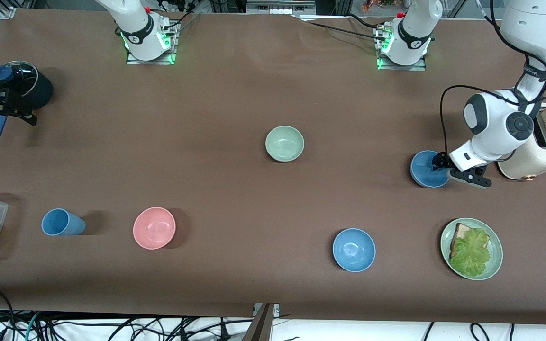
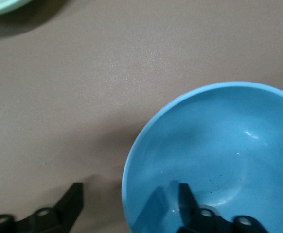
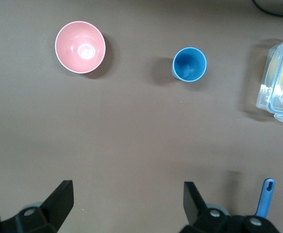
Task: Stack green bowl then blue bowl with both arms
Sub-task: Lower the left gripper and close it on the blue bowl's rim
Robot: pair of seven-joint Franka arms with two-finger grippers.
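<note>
Two bowls matter here: the green bowl (image 1: 285,143) sits mid-surface, and the blue bowl (image 1: 428,169) lies toward my left arm's end, beside the toaster (image 1: 536,154). My left gripper (image 2: 127,206) is open, its fingers straddling that bowl's rim. I judge closing and lifting comes next. My right gripper (image 3: 127,201) waits open by the pot (image 1: 19,90).

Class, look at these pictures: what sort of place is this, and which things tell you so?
Probably a robotics lab set up as a mock kitchen: cables trail along the edge of the brown-covered table, which carries a toaster, a green bowl and a sandwich plate.
</note>
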